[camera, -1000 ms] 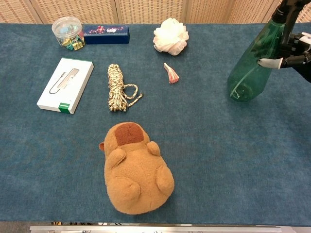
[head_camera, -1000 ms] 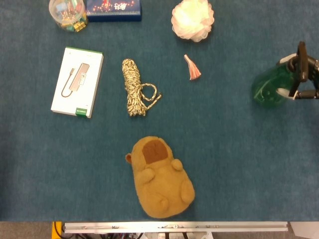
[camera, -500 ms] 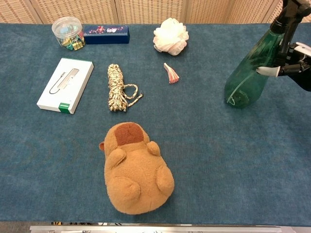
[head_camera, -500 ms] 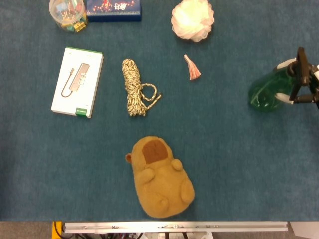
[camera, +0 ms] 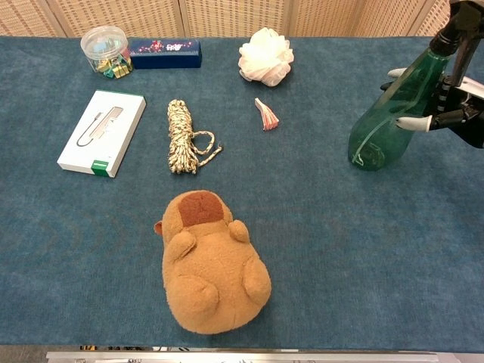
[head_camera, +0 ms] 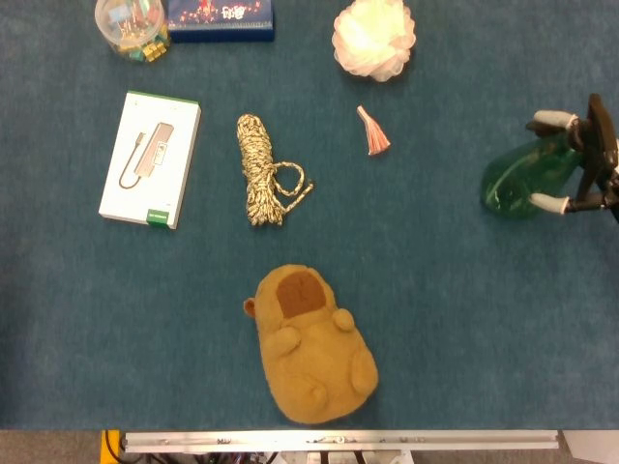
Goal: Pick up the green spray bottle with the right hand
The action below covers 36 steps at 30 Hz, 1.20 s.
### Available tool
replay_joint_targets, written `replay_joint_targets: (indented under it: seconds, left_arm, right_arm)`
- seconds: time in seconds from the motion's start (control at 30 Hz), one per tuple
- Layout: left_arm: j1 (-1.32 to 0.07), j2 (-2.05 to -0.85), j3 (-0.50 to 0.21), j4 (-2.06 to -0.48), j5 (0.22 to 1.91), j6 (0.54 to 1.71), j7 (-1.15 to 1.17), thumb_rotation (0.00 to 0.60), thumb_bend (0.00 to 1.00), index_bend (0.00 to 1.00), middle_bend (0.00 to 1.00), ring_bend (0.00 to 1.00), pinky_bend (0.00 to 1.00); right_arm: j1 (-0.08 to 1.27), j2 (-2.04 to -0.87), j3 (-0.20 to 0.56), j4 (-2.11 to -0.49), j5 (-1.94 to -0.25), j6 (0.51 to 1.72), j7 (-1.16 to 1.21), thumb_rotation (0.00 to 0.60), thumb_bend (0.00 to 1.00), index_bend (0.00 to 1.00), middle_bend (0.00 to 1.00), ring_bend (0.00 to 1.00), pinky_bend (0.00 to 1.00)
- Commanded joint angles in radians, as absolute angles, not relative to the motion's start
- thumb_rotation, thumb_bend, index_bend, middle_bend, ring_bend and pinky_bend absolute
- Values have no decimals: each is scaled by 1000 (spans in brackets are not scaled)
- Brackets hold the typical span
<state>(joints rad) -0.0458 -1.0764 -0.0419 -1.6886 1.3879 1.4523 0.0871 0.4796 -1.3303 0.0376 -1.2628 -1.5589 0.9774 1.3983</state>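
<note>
Even, soft overhead light; faint shadows; both views slightly grainy, no glare.

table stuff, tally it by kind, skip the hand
Bottles: 1, green spray bottle
Plush toys: 1
Boxes: 2, white box, blue box
Jars: 1, clip jar
Rope bundles: 1
Bath puffs: 1
Tassels: 1
Total: 8

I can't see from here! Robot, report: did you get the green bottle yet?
Right hand: fingers around green spray bottle, bottle upright. Left hand not in view. Nothing near the bottle in the way.
</note>
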Motion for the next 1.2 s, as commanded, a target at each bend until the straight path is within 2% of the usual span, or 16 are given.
replay_joint_targets:
  seconds: [0.03, 0.2, 0.4, 0.6, 0.87, 1.03, 1.2]
  left_arm:
    - [-46, -1076, -42, -1689, 1388, 1452, 88, 600, 82, 294, 386, 295, 389]
    - [-46, -1076, -41, -1689, 1388, 1452, 88, 600, 81, 294, 387, 295, 389]
    - [-46, -1076, -42, -1688, 1388, 1452, 87, 600, 82, 294, 387, 295, 389]
    - [-47, -1078, -41, -1688, 1388, 1450, 90, 600, 81, 294, 386, 295, 389]
    - [-50, -1078, -40, -1690, 1386, 1444, 94, 600, 81, 294, 387, 295, 389]
    - [-52, -1078, -41, -1689, 1386, 1440, 94, 600, 81, 294, 386, 295, 389]
    - [-56, -1079, -41, -1684, 1383, 1433, 92, 600, 81, 294, 386, 295, 389]
  right_arm:
    - [485, -1328, 21, -1245, -1584, 999, 1423, 600, 0, 60, 105, 66, 134]
    - [486, -1326, 8, -1229, -1602, 1029, 1441, 600, 0, 3, 57, 27, 118]
    - [478, -1313, 1, -1225, -1608, 1074, 1433, 600, 0, 0, 17, 0, 104]
    - [437, -1259, 7, -1282, -1580, 1140, 1301, 600, 0, 0, 3, 0, 96]
    - [343, -1082, 1, -1534, -1457, 1179, 884, 600, 0, 0, 3, 0, 90]
    - [244, -1035, 7, -1651, -1352, 1317, 480, 600, 0, 0, 23, 0, 90]
    - [154, -1086, 25, -1717, -1201, 1500, -13, 600, 0, 147, 115, 0, 90]
